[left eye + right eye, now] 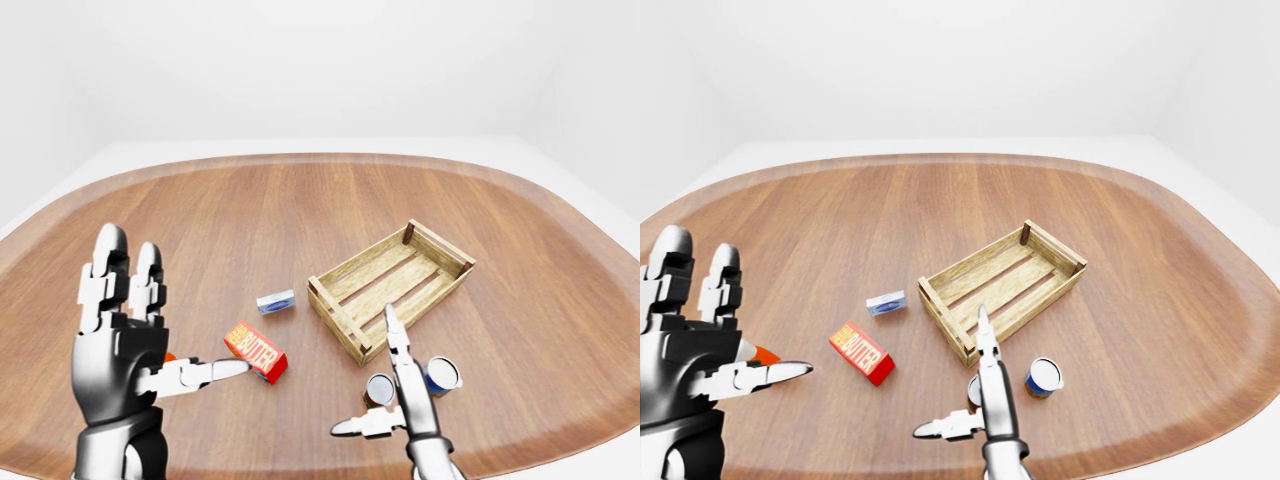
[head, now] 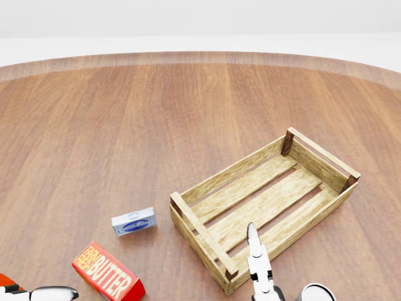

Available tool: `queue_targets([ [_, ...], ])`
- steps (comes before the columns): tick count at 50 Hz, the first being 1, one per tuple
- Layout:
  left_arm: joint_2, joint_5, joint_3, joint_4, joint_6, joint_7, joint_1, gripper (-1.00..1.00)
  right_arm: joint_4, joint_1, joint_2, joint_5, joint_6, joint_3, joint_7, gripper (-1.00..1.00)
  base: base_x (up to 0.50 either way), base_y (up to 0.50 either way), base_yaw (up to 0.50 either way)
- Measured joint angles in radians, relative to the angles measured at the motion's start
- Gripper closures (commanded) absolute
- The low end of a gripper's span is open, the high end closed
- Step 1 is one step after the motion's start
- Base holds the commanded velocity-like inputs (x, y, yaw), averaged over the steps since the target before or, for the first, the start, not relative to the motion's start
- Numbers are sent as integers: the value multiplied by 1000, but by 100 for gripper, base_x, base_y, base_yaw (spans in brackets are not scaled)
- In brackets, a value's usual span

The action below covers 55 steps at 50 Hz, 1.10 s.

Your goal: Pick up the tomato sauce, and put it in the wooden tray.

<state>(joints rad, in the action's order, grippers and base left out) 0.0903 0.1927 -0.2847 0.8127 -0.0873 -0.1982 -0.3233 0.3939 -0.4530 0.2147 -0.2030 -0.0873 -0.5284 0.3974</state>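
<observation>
Left robot hand [image 1: 125, 345] raised with fingers spread, holding nothing, right robot hand [image 1: 392, 395] open beside two cans [image 1: 381, 389], empty wooden tray [image 1: 391, 284] on desk [image 1: 300, 210], butter box [image 1: 256, 351] nearby

Pale rough-planked wooden tray [image 2: 266, 204] on a smooth, faintly glossy brown wood table [image 2: 125, 125].

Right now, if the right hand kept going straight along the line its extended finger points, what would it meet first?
Probably the wooden tray. In the head view the right hand points its long finger up the picture at the tray's near wall. Whether the finger rides above that rim is unclear, so it may pass over into the tray.
</observation>
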Motion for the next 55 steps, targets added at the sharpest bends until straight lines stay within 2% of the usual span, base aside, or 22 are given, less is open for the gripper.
queue_targets([
  [55, 6, -4, 5, 4, 0, -5, -10, -100, -93, -31, 9, 8, 0, -3, 20, -100, 0, 0, 0],
])
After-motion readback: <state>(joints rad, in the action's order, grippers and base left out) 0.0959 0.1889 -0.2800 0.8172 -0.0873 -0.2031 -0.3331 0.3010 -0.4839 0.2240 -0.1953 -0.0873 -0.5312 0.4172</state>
